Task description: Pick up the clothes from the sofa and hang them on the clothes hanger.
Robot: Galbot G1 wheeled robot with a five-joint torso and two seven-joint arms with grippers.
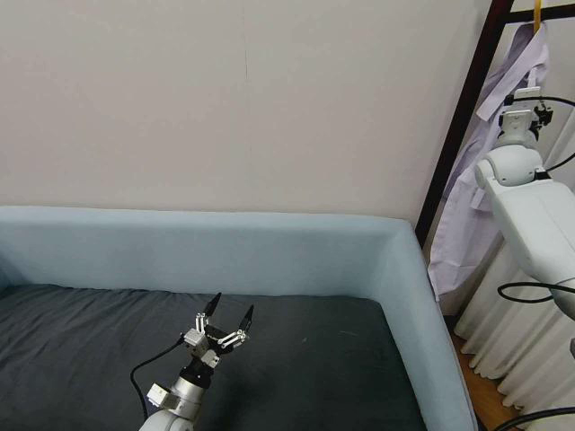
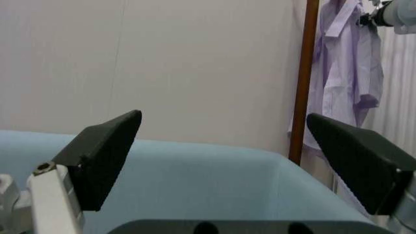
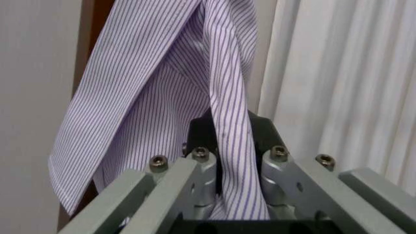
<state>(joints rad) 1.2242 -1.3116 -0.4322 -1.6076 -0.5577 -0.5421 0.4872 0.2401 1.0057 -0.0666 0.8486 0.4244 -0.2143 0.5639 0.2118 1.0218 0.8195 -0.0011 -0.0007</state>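
Pinching one shirt [image 1: 467, 193] is the right pincer [image 3: 229, 139]; left pincer [image 1: 233, 307] gapes.

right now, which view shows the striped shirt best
Right wrist view: the striped shirt is close up, stripes clear, pinched in the right gripper. Head and left wrist views show it farther off, beside the rack post.

Open room over the sofa [image 1: 90, 238]; crowding at the frame's upper right.

The dark seat cushion [image 1: 305, 359] lies bare across the lower frame, and the left gripper [image 1: 226, 321], fingers spread, hovers over it with clear air all round. The pale blue backrest [image 1: 225, 242] and side arm [image 1: 422, 341] wall it in across the middle and down the right. In the upper right, the dark rack post [image 1: 463, 117], the hanging striped shirt [image 1: 467, 189] and the white curtain [image 1: 499, 332] stand close together; the right gripper [image 1: 528, 97] sits among them, clamped on the shirt.
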